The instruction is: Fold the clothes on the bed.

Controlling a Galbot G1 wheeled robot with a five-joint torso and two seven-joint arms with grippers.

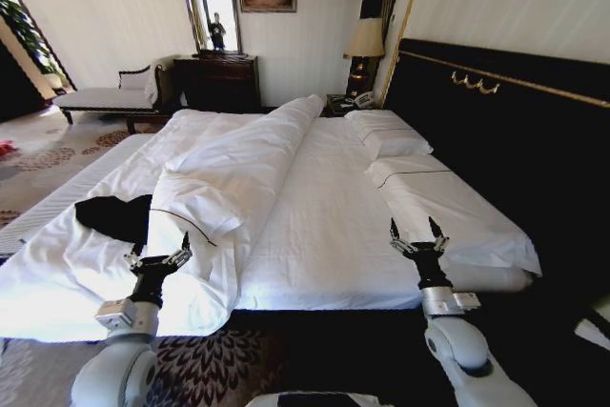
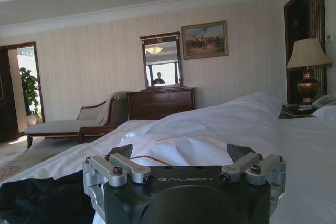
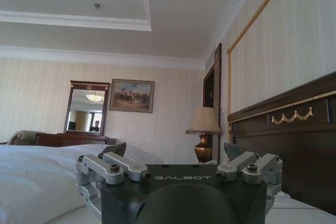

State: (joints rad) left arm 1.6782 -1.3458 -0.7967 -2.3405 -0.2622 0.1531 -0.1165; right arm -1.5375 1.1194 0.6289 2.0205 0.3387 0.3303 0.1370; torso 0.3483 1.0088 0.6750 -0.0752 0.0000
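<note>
Presently, as observed:
Bed point(image 1: 324, 226): white sheet, with the duvet point(image 1: 238, 173) bunched along its middle.
Clothes point(image 1: 116, 214): black T-shirt, crumpled on the robot's left part of the bed, beside the duvet.
Left gripper point(image 1: 158, 259): fingers spread wide, holding nothing, just short of the T-shirt.
Right gripper point(image 1: 417, 235): fingers spread wide, holding nothing, over the near bed edge by a pillow point(image 1: 448, 202).

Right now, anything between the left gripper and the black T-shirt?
Nothing visible. The left gripper hovers open at the near edge of the bed; the T-shirt lies just beyond it, to its left, partly tucked under the duvet's edge. The bunched duvet sits beside the shirt, not across the path.
</note>
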